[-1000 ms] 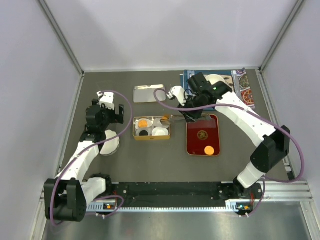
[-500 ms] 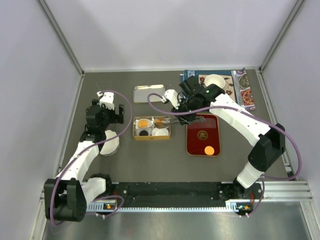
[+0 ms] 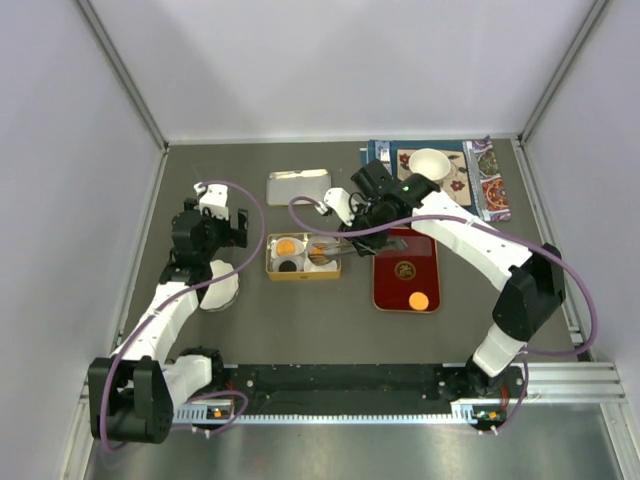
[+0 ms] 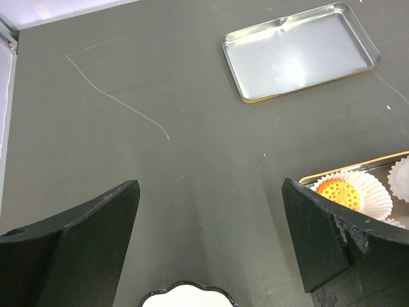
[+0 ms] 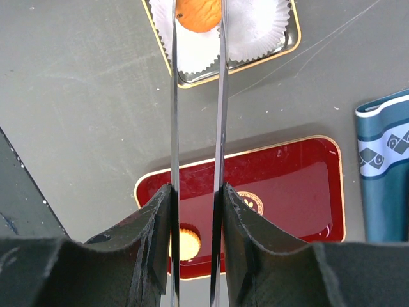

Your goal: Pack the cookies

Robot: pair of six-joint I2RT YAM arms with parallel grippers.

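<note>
Starting near: lone orange cookie (image 3: pixel 418 300) lying at the near end of the glossy red tray (image 3: pixel 392 295), not yet picked. Moving out to the gold-rimmed tin (image 3: pixel 303 277) on the matte grey worktop (image 4: pixel 160 96): dark cookie (image 3: pixel 288 264) seated near-left, embossed orange cookie (image 4: pixel 339 190) far-left, each in a fluted white paper cup (image 4: pixel 374 195). And here, right pincer (image 5: pixel 197 224) clamped on slim steel tongs (image 5: pixel 174 115), pinching a third orange disc (image 5: pixel 198 14) over the right-hand cup (image 5: pixel 198 48); touching the paper or not, cannot tell. Looks like placement in hand; calls next for easing the squeeze gently, then swinging over to the tray. Left pincer (image 4: pixel 208 233) spread wide, holding nothing, left of the tin. Farthest, shiny flat rectangular lid (image 4: pixel 300 51), well apart.
</note>
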